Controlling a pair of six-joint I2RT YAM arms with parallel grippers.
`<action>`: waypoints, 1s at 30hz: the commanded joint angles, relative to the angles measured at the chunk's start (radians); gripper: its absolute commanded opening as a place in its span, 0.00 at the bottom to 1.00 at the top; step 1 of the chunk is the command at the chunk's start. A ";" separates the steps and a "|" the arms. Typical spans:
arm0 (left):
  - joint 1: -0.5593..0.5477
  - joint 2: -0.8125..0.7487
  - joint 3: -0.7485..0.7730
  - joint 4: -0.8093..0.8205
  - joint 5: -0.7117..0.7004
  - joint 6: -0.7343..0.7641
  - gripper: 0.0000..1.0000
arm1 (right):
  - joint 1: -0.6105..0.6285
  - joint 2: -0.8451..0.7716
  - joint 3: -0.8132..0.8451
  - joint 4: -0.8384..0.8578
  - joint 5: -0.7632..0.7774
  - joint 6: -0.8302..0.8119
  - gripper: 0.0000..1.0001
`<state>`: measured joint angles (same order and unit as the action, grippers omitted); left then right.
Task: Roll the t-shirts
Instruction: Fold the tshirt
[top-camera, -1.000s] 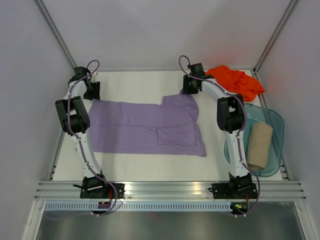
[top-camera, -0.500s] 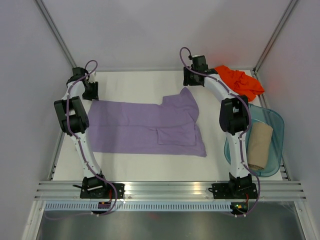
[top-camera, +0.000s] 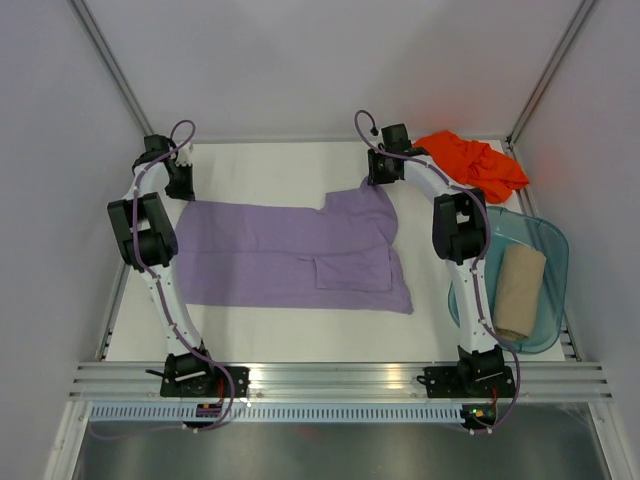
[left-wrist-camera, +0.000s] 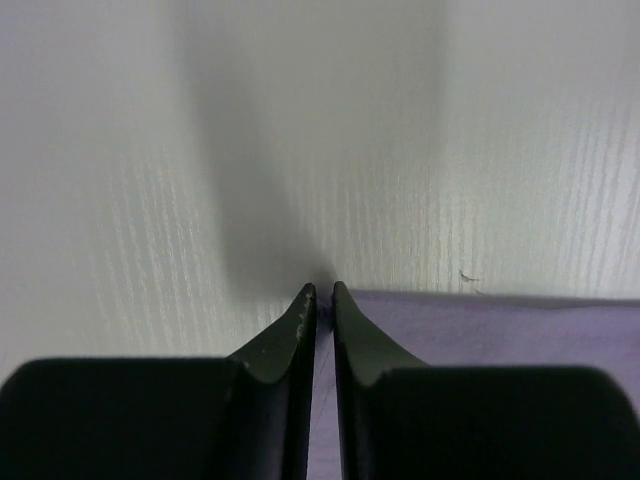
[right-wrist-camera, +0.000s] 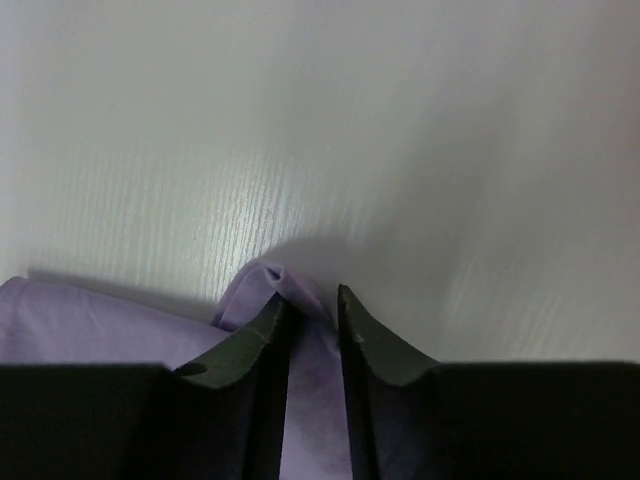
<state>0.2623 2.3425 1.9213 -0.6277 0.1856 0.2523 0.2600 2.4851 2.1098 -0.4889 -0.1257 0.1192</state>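
step: both arms pinch the far edge of the flat pale lavender-purple t-shirt (top-camera: 295, 255), mid-table, likely readying a fold or roll.
left gripper (left-wrist-camera: 320, 292): nearly pressed together on the shirt's far-left corner.
right gripper (right-wrist-camera: 310, 305): nipping a bunched peak of cloth.
next: draw the far edge toward the bases, evenly.
wrist views: show the pinches.
top view only: crumpled bright orange t-shirt (top-camera: 472, 162) far right; rolled beige-tan t-shirt (top-camera: 518, 292) in translucent teal plastic tub (top-camera: 552, 250).
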 joint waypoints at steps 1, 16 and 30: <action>0.005 0.017 -0.013 -0.027 0.055 0.018 0.15 | -0.001 -0.003 -0.033 0.007 -0.031 -0.013 0.29; 0.006 -0.253 -0.185 0.034 0.040 0.067 0.02 | -0.001 -0.383 -0.321 0.147 -0.086 0.117 0.00; 0.110 -0.643 -0.719 0.226 0.055 0.275 0.02 | 0.021 -1.029 -1.215 0.380 -0.081 0.346 0.00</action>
<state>0.3355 1.7538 1.2362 -0.4698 0.2153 0.4500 0.2684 1.5024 0.9604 -0.1558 -0.2111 0.4175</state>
